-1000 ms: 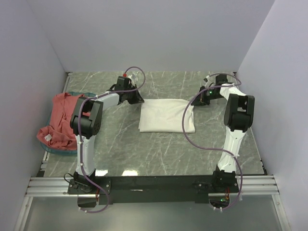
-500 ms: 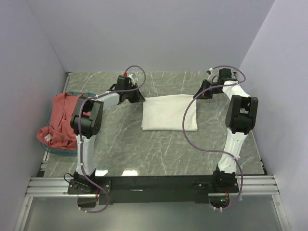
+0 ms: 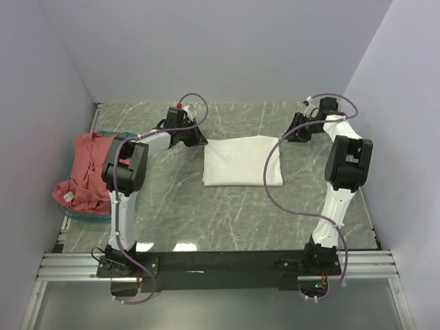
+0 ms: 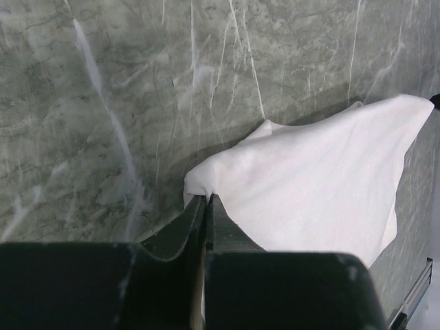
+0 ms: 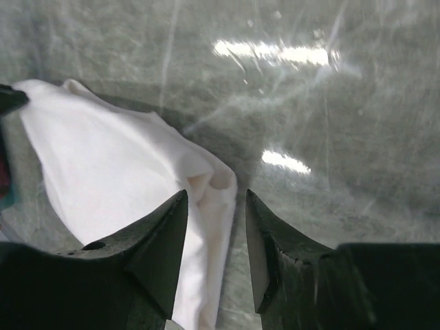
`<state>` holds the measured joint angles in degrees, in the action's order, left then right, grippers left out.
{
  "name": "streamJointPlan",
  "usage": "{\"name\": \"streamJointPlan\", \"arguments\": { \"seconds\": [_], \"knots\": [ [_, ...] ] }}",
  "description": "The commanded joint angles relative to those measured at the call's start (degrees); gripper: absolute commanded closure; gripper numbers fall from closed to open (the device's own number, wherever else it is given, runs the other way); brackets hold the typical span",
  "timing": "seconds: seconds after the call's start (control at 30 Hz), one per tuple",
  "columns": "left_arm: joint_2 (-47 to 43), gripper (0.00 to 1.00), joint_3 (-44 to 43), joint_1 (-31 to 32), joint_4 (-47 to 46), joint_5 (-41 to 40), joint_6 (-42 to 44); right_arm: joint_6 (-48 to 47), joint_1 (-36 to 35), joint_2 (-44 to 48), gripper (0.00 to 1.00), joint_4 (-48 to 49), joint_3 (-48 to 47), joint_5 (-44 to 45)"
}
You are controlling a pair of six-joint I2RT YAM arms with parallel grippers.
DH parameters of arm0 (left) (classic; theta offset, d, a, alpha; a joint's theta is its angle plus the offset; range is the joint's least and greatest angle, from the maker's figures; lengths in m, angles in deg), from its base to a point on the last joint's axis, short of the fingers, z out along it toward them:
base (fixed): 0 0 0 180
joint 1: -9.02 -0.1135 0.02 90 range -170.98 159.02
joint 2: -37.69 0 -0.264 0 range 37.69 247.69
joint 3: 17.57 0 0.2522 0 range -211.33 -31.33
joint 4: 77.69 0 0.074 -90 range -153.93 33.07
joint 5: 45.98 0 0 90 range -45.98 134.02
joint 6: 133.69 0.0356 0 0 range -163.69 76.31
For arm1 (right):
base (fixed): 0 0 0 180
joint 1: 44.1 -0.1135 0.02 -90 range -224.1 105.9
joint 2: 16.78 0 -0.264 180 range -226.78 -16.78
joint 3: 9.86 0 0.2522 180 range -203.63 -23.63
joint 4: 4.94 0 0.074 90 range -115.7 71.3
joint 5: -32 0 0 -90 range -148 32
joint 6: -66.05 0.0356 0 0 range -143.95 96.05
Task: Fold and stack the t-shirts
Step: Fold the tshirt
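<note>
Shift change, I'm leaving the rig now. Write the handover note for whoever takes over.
Grippers: the left gripper is shut on the far-left corner of the white t-shirt. The right gripper is open at its far-right corner, not gripping.
Things: the white t-shirt lies folded flat mid-table. The red t-shirt lies crumpled in the teal basket at the left.
Done: white one folded.
Left: let go of it, fold the red one, stack both.

No legible text or labels
</note>
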<state>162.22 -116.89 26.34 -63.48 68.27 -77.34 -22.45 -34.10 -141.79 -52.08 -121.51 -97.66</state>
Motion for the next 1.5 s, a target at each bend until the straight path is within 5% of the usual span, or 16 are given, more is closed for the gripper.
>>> {"name": "streamJointPlan", "arguments": {
  "seconds": [0.0,0.17,0.63,0.87,1.2,1.47],
  "knots": [
    [-0.08,0.94,-2.51,-0.27,-1.68,1.5,0.87,1.22,-0.68,-1.37,0.53,-2.03,-7.57,-6.3],
    [-0.16,0.93,-2.24,-0.27,-1.94,2.03,0.69,6.58,-2.17,-5.23,0.52,-1.06,-10.56,-9.64],
    [-0.08,0.92,-2.24,-0.27,-2.12,2.64,0.6,4.74,-4.46,-6.91,0.52,-2.74,-11.54,-0.85],
    [-0.25,0.93,-2.24,-0.27,-1.94,2.73,0.78,3.17,-4.55,-5.86,0.64,-4.23,-9.43,-2.26],
    [-0.78,0.94,-1.89,-0.27,-1.94,2.29,1.04,2.54,-3.5,-1.82,0.95,-2.92,-5.91,-2.09],
    [-0.17,0.96,-2.51,-0.27,-2.12,2.29,1.04,1.32,-1.3,1.35,1.0,-0.28,-4.6,1.5]
  ]
}}
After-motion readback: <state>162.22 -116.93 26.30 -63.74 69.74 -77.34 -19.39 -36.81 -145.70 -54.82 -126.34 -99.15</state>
